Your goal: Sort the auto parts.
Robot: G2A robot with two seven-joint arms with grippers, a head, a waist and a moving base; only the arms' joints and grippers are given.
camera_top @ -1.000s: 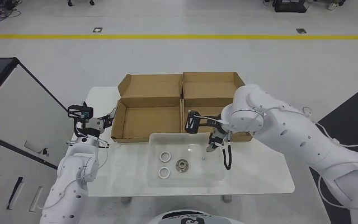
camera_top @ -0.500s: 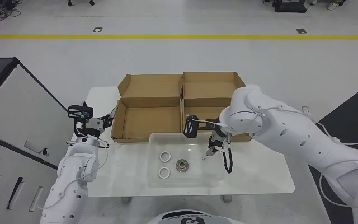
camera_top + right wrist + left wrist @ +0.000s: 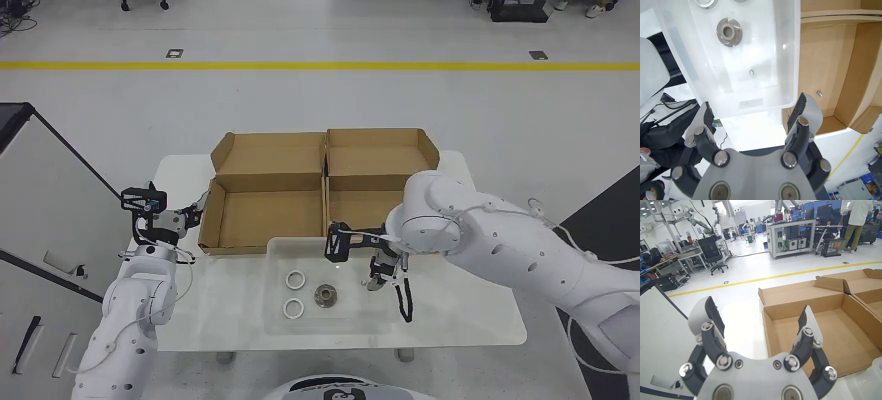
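Sorting looks barely begun: one small screw [image 3: 819, 92] lies in the right cardboard box [image 3: 821, 56]. Two white rings [image 3: 296, 279], a metal flange [image 3: 324, 294] and a second screw [image 3: 751, 72] are left in the clear tray [image 3: 300, 241]. The right gripper [image 3: 754, 101], over the tray's end, and the left gripper [image 3: 757, 303], off aside, gape wide, holding nothing.

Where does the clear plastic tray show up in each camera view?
Top view: clear tray mid-table, in front of the cardboard boxes.
Left wrist view: the tray's corner, beside a box's near wall.
Right wrist view: the tray, holding a metal flange, alongside a box.
Shared landmark: the cardboard boxes.
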